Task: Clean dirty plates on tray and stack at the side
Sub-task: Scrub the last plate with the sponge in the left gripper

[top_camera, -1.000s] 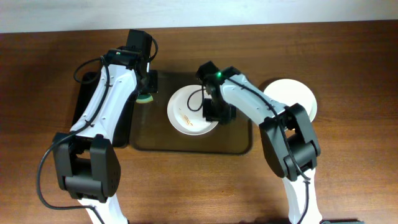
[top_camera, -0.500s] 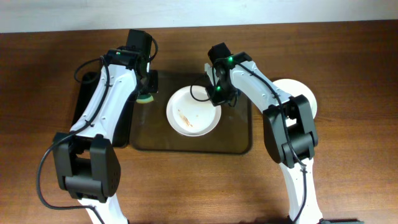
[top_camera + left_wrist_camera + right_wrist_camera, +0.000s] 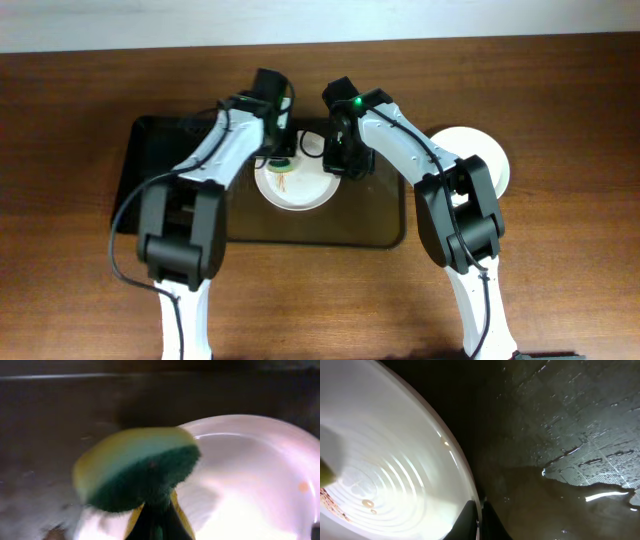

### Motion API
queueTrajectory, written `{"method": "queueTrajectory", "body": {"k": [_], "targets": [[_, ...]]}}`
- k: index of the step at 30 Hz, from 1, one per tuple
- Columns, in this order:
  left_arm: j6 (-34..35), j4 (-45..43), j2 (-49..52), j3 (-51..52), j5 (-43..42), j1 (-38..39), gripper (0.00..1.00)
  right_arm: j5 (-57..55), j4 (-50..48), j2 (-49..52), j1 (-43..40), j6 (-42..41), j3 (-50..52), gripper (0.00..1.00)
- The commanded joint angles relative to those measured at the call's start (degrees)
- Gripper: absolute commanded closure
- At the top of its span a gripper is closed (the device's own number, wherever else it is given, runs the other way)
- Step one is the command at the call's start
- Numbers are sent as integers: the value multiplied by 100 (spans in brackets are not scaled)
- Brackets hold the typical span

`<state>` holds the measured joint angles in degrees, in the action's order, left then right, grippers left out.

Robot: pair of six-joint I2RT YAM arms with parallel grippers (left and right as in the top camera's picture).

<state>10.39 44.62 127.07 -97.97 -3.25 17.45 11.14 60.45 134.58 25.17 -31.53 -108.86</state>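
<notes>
A white dirty plate [image 3: 297, 185] with brown-orange smears lies on the dark brown tray [image 3: 380, 225]. My right gripper [image 3: 337, 165] is shut on the plate's right rim; in the right wrist view the fingers [image 3: 479, 517] pinch the rim of the plate [image 3: 385, 480]. My left gripper [image 3: 277, 150] is shut on a yellow and green sponge [image 3: 281, 164] and holds it over the plate's far left edge. In the left wrist view the sponge [image 3: 137, 467] hangs above the plate [image 3: 250, 485]. Clean white plates [image 3: 478, 160] are stacked right of the tray.
A glossy black tray [image 3: 160, 160] lies left of the brown tray on the wooden table [image 3: 560, 280]. Both arms cross above the brown tray's back half.
My left gripper has swung right from the black tray's edge to over the plate, carrying the sponge. My right gripper has shifted the plate slightly left and back.
</notes>
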Motion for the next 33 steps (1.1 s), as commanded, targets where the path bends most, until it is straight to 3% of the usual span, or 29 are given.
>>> {"method": "queueTrajectory", "body": {"k": [1,6,9,12,14,17,22,25,27,30,33], "targets": [[70,-15,387,55,-195,205,99,-142,-13,85,26,-94,184,96],[70,1784,492,44,-262,199,99,-142,-28,85,26,-92,184,96],[-26,2153,492,44,-341,168,99,-142,-57,85,26,-92,184,96],[-144,1725,494,44,-857,146,99,-142,-66,85,26,-92,184,96],[-140,1047,511,44,-678,157,99,-144,-85,85,26,-92,184,96],[437,-87,540,46,269,157,99,-142,-173,85,26,-92,184,96],[844,-520,656,44,450,166,99,-144,-262,85,26,-94,186,96],[916,297,654,31,-634,160,99,-142,-284,85,26,-94,186,96],[184,964,654,33,-1681,160,99,-142,-284,85,26,-94,195,96],[-892,938,654,33,-2389,151,99,-142,-284,85,26,-92,216,96],[-835,474,684,33,-2332,133,99,-142,-282,85,26,-92,221,96]]}}
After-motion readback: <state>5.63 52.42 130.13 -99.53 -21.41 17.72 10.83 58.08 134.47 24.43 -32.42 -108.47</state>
